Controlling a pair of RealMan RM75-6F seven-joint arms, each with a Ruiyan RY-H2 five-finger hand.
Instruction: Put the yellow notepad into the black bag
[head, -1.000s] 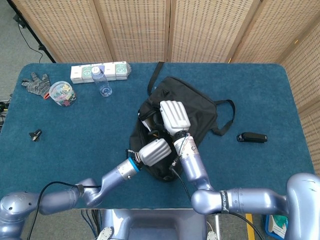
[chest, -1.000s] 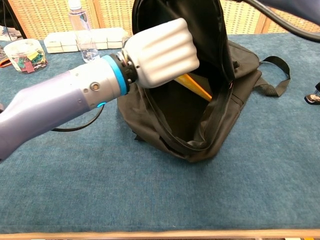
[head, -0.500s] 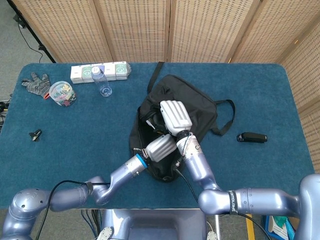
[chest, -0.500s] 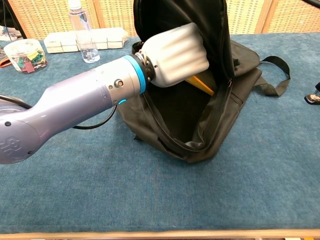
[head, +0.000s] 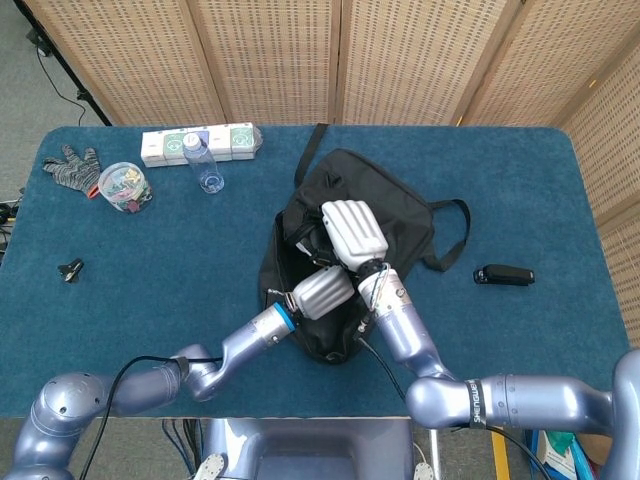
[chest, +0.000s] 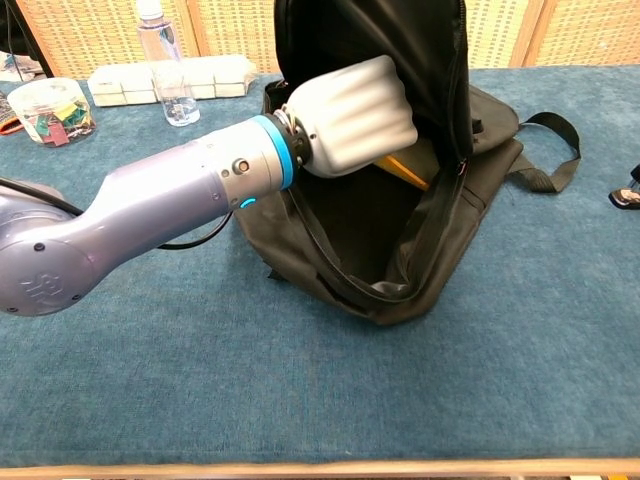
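Observation:
The black bag (chest: 400, 250) stands open in the middle of the blue table, and its mouth faces the chest view. My left hand (chest: 350, 115) is curled inside the opening and grips the yellow notepad (chest: 405, 172). Only a yellow corner of the notepad shows below the hand, against the dark lining. In the head view the left hand (head: 322, 290) lies at the bag's (head: 400, 215) front edge. My right hand (head: 352, 232) is just above it and holds the bag's upper flap lifted. The right hand's fingers are hidden from the chest view.
A water bottle (head: 203, 162) and a row of white boxes (head: 200, 142) stand at the back left. Beside them are a jar of coloured clips (head: 124, 186) and a glove (head: 70, 166). A small black clip (head: 70, 268) lies left, a black case (head: 503, 275) right.
My left hand has pushed to the right and further into the bag's mouth with the notepad, so less yellow shows. The right hand has kept the flap raised.

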